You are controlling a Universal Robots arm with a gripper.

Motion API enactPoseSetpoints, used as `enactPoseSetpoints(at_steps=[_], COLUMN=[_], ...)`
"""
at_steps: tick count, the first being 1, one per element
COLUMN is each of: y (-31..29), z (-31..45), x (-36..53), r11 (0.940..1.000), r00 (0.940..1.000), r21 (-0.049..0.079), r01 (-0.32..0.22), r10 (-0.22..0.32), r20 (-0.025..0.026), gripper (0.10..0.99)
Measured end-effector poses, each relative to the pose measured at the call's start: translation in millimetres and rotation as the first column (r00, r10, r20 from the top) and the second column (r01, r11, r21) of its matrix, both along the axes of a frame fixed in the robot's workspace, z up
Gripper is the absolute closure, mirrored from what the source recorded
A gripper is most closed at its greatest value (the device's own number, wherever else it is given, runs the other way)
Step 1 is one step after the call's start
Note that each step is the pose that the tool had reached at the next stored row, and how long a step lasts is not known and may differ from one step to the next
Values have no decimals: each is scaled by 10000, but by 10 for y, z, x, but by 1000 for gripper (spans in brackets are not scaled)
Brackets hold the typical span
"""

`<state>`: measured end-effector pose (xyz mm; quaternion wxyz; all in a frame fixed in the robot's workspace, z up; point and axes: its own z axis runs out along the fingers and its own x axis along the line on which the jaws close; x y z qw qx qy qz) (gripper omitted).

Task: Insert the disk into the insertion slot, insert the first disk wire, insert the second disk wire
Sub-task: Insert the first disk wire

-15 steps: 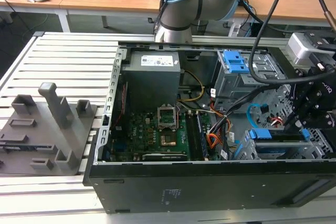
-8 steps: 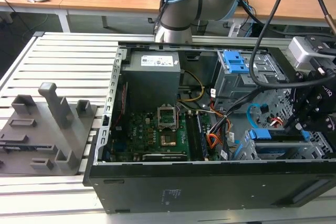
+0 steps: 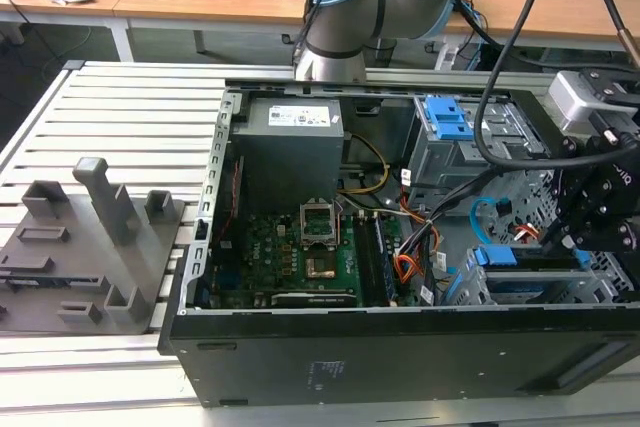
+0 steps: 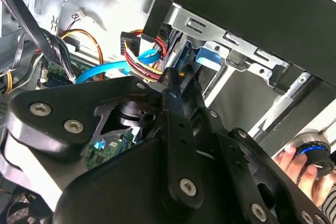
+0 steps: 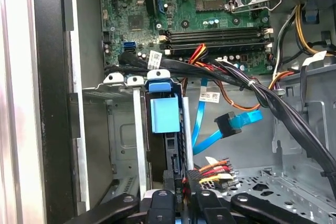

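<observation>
The black steel case (image 3: 400, 357) lies open on the ribbed aluminium desk (image 3: 120, 107). At 4 o'clock in the exterior view, the grey sheet-metal insertion slot (image 5: 118, 129) holds the disk (image 5: 166, 114), which shows the edge of its bright blue plastic carrier. The black end effector (image 5: 182, 199) hangs at the disk's rear end, just beside the small black plug of the orange-red first disk wire (image 5: 212, 171). It is nearly shut. The flat light-blue second disk wire (image 5: 239, 120) curls nearby, its dark plug free. A green motherboard (image 3: 300, 257) lies at 7 o'clock. A person's hand (image 4: 302, 169) is beside the case's outer wall.
</observation>
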<state>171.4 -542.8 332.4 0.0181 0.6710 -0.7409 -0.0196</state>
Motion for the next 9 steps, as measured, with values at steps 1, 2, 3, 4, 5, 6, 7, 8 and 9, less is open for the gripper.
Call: enactPoseSetpoints(at_steps=[1, 2, 3, 4, 5, 6, 7, 8, 9], y=[-1, -2, 0, 1, 6, 13, 17, 22, 25], z=[14, 63, 133, 240, 320, 382, 421, 489, 564], x=[0, 0, 1, 0, 0, 0, 0, 0, 0], r11=[10000, 10000, 10000, 10000, 10000, 10000, 10000, 10000, 10000], r00=[10000, 10000, 10000, 10000, 10000, 10000, 10000, 10000, 10000], r21=[-21, -20, -21, -19, -22, -20, -19, -21, -19], r01=[0, 0, -1, 0, -1, -1, -1, 0, 0], r10=[0, 0, 1, 0, 1, 1, 1, 0, 0], r20=[3, 2, 2, 1, 2, 2, 2, 2, 1], gripper=[851, 851, 851, 851, 851, 851, 851, 863, 980])
